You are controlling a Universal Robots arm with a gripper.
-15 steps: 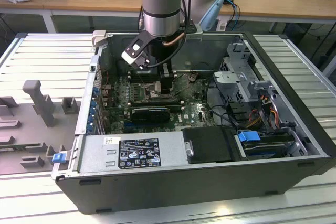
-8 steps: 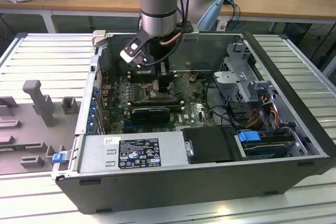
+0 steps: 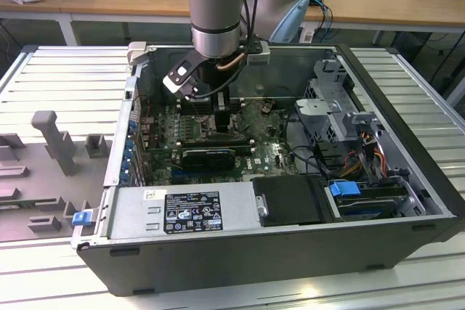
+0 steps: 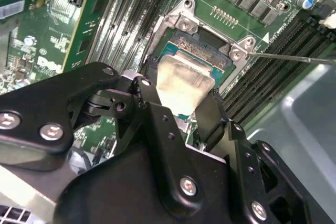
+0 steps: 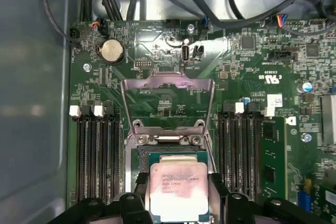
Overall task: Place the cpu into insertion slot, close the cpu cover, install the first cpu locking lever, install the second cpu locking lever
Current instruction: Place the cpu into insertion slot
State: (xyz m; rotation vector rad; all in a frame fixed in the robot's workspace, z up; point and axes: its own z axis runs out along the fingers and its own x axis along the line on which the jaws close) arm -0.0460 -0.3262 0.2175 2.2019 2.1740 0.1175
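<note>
Gripper: I have the gripper (image 3: 220, 115) down inside the open computer case (image 3: 240, 252), over the middle of the motherboard (image 5: 252, 77).
Fingers: in both wrist views they are clamped on the cpu (image 5: 177, 184), one black finger (image 5: 143, 195) against each of two opposite edges.
Cpu: flat, pale metal face up (image 4: 185, 80), level with the board as far as I can judge. It sits over the insertion slot (image 5: 169, 156). I cannot tell whether it is hovering just above or already touching.
Insertion slot: in the second wrist view its dark bed and metal frame (image 4: 202, 51) show beyond the chip's far edge. It lies between the two banks of long black memory slots (image 5: 94, 156).
Cpu cover: swung open, the silvery frame (image 5: 167, 81) standing up from its hinge at the slot's edge. Not closed.
Lever: a thin metal rod (image 4: 294, 57) runs out past one slot corner, free of the cover.
Handling, my judgement: light, stiff, smooth-sided and likely to slip. The underside and the slot's contacts are fragile, so no pressing or sliding.
Where to hold, my judgement: the bare side edges, as now, well off the face and the underside.
Stage: placing the cpu. Cover and both levers not yet done.
</note>
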